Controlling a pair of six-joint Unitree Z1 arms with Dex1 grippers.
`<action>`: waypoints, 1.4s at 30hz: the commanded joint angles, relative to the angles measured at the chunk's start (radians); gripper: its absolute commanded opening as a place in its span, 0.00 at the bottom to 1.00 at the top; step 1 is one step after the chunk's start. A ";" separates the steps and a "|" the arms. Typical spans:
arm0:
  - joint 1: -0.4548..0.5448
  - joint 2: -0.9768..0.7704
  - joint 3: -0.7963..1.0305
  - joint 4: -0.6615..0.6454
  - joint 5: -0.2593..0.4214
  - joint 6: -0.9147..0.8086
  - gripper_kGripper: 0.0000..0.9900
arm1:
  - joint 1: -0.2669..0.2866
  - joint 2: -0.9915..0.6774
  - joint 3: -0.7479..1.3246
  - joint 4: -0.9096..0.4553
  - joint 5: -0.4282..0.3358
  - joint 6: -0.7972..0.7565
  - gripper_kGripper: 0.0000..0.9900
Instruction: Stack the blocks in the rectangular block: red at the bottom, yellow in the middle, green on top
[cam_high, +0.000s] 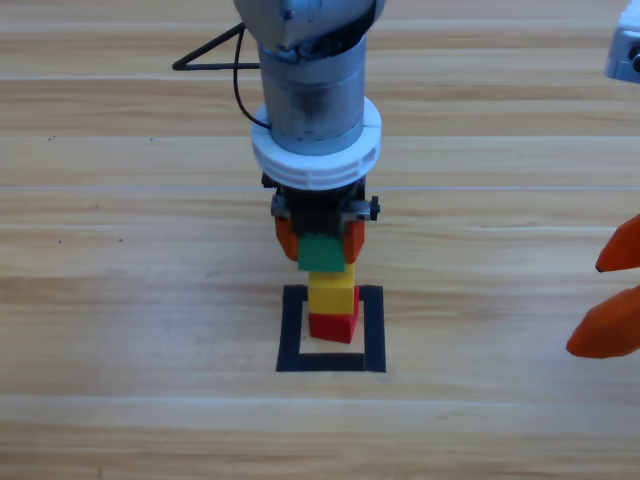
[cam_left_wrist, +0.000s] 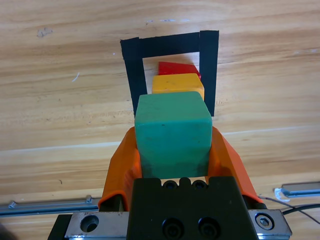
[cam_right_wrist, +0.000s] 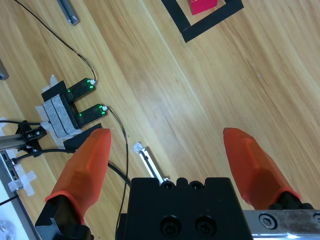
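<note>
Wooden desk (cam_high: 120, 300), black tape square (cam_high: 291, 330) mid-desk. Left gripper (cam_high: 320, 238) fingers grasping green cube (cam_high: 322, 253) above yellow cube (cam_high: 331, 293); red cube (cam_high: 333, 326) partly hidden. Right gripper (cam_high: 610, 300) released, cut off at right edge.

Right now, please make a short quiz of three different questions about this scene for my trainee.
1. True or false: the left pincer is shut on the green cube.
2. Which cube lies directly on the red cube? A) green B) yellow C) none
3. Fill in: the right pincer waits at the right edge with its jaws ____.

Key:
1. True.
2. B, the yellow cube, inside the black tape square.
3. Open.
</note>
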 joint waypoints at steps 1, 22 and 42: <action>-0.023 0.050 -0.014 0.008 0.014 0.007 0.04 | -0.026 0.053 0.028 -0.020 -0.006 -0.008 1.00; -0.035 0.073 -0.035 0.008 0.023 -0.001 0.04 | -0.026 0.057 0.029 -0.020 0.001 -0.013 1.00; -0.035 0.068 -0.015 0.008 0.023 -0.008 0.04 | -0.026 0.057 0.029 -0.020 0.013 -0.016 1.00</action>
